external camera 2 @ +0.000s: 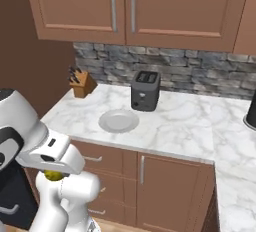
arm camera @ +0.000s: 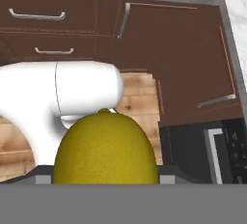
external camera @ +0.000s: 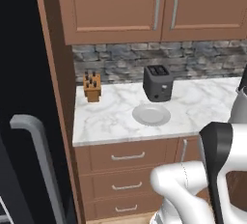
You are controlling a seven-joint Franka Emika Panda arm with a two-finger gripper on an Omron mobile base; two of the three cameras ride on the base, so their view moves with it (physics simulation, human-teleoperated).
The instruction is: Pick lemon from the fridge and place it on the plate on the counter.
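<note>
The tall black fridge (external camera: pixel 21 121), with its long grey bar handle (external camera: pixel 41 165), shows in the left base view, standing up and to the left of the gripper, beyond the brown wooden side panel. The white marble desk with grey veining (external camera 2: pixel 175 121) runs above and ahead of the gripper over brown drawers with silver handles (external camera: pixel 128 157). Both base views show, on that desk, a boxy black toaster (external camera 2: pixel 145 91) at the back, a small wooden knife block (external camera: pixel 91 87) near the wall end, and the round shallow light grey-white plate (external camera 2: pixel 118 121) just in front of the toaster, bare on top and well above the gripper.

The gripper (external camera 2: pixel 52 175) hangs low in front of the drawers, under the white wrist. In the right base view the small round yellow lemon (external camera 2: pixel 52 175) is a mere yellow spot peeking below the hand. The hand view shows it large (arm camera: pixel 105 148), pinched in the gripper, with the brown cabinet fronts and wood floor beyond. Its small nub points up in that view, so its long axis runs up and down the picture.
</note>
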